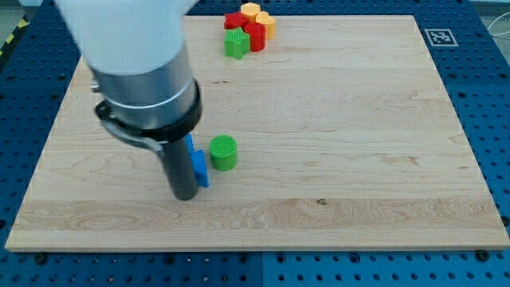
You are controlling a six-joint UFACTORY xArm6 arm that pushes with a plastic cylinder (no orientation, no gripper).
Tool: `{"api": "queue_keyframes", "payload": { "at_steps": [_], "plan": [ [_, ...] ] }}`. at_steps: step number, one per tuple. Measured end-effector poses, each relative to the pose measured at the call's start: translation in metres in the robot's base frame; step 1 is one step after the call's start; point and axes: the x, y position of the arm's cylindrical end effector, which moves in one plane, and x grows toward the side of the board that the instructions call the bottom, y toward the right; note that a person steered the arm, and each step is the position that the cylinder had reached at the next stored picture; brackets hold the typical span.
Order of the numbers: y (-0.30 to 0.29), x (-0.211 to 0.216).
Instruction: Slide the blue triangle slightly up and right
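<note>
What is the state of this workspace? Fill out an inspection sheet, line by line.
Surface: wooden board, pale, lying on a blue perforated table.
Job's things: blue triangle, mostly hidden behind the rod, with only its right edge showing.
Clutter: green cylinder just to the view's right of the blue triangle; whether they touch cannot be told. At the view's top edge is a tight cluster: green star, red blocks, yellow blocks.
Grippers: none fitted; my tip sits against the blue triangle's left side, at its lower end.
Cables: a thin pale one at the view's top right corner.
Surroundings: a printed marker at the board's top right corner; yellow-black tape at the view's top left.
</note>
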Motion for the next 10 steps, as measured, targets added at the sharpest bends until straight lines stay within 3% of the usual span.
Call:
{"api": "queue_keyframes", "payload": {
  "at_steps": [5,10],
  "plan": [
    [0.023,-0.089],
    [-0.010,-0.158]
  ]
}}
